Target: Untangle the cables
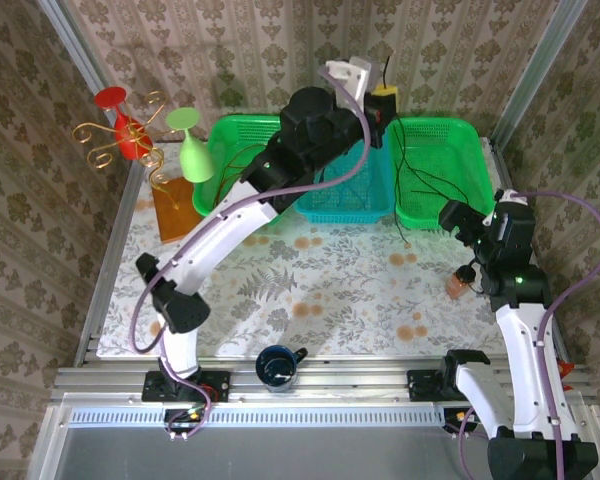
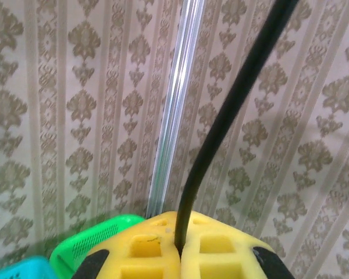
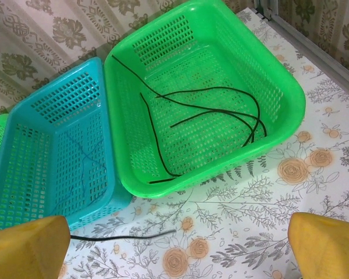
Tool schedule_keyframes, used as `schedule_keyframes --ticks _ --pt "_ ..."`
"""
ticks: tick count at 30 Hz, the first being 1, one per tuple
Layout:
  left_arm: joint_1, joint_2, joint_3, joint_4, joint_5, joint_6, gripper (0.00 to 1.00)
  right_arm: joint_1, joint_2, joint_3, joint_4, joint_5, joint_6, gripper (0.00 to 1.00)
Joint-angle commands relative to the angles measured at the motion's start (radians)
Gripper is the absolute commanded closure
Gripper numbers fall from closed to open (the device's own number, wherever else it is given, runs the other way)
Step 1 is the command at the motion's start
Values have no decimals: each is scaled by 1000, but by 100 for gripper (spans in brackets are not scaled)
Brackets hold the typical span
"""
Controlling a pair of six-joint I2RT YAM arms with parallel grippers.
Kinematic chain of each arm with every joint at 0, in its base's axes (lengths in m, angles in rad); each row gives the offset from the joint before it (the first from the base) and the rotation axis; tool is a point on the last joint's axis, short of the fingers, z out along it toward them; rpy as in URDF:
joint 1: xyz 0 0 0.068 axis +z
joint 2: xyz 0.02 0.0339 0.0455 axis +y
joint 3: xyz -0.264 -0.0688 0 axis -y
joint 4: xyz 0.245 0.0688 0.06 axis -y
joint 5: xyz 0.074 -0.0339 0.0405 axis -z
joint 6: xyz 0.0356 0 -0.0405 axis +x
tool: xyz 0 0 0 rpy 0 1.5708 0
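Left gripper point(image 2: 180, 249) | we see it clamped on black cable point(image 2: 232, 99) rising above it | right gripper point(image 3: 180, 247) wide, green basket point(image 3: 298, 100) ahead

The table point(image 1: 350, 290) is left open in the middle; the far edge is blocked by baskets point(image 1: 345, 205) and the left arm point(image 1: 220, 235).

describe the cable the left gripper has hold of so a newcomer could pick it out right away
Three plastic baskets line the far wall, a teal basket between two green ones. Over the teal basket's right end, the left gripper is shut on a black cable. Unlike the cables lying in the right green basket, it rises into the air.
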Motion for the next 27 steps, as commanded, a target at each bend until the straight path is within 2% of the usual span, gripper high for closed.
schedule_keyframes --ticks 1,4,6,10,13,18,27 --pt "4 86 187 24 58 -14 100 -10 -32 -13 10 49 22 2" --pt "6 186 341 37 35 -2 100 -25 -46 -34 12 61 38 0" --pt "9 223 379 92 1 11 100 -39 -57 -43 10 51 57 0" --pt "18 260 378 253 -97 24 100 -55 -77 -51 7 48 61 0" --pt "27 290 380 337 -128 17 100 -66 -85 -45 -2 55 50 0" --pt "30 330 374 374 -147 10 100 -69 -87 -33 -10 65 45 0" --pt "14 358 376 535 -147 53 100 -68 -80 -39 -3 59 38 0"
